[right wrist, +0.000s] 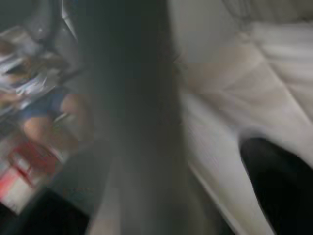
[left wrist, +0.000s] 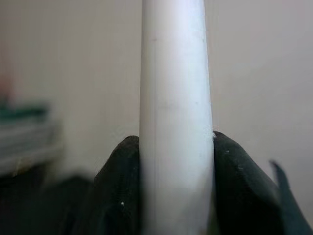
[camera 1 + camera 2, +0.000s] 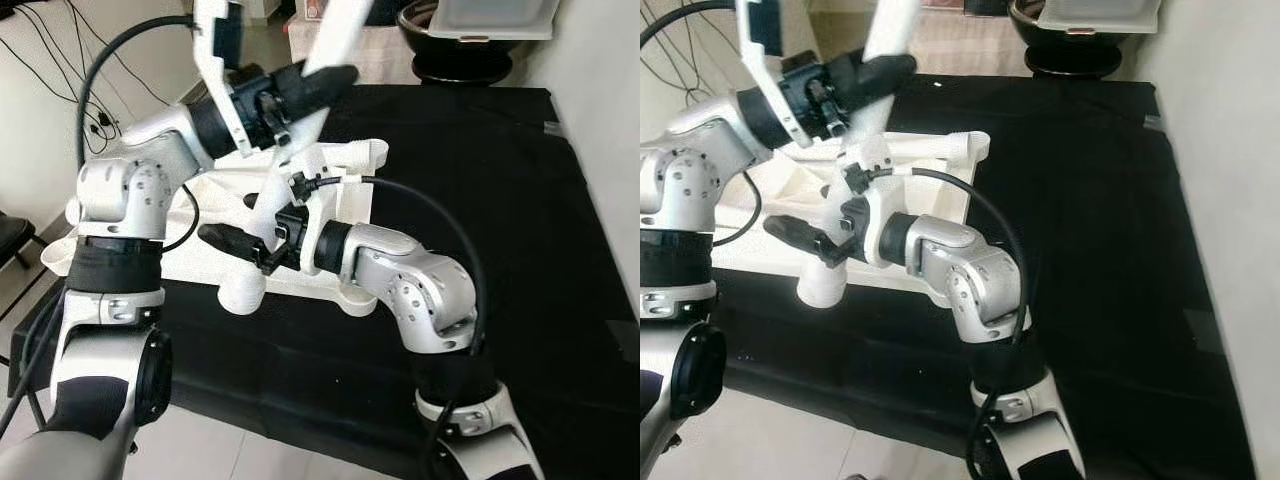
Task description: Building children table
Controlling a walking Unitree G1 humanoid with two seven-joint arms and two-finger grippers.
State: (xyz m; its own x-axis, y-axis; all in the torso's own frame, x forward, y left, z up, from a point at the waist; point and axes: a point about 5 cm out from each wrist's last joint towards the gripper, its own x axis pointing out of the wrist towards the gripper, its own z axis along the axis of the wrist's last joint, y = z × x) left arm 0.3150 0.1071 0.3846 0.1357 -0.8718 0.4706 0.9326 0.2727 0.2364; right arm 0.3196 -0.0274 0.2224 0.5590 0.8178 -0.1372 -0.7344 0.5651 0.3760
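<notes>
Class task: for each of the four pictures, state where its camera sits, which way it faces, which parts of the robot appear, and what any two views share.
Left eye view: on the head, looking down at the white plastic table top on the black cloth; both silver arms show.
Right eye view: same head, same scene.
Left wrist view: along the left gripper, shut on the white round table leg.
Right wrist view: blurred; right gripper open around the leg.
Shared: the leg shows in the eye and left wrist views.

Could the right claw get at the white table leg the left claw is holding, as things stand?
Probably yes: the right claw already has the leg between its open fingers lower down; the left claw grips higher.
</notes>
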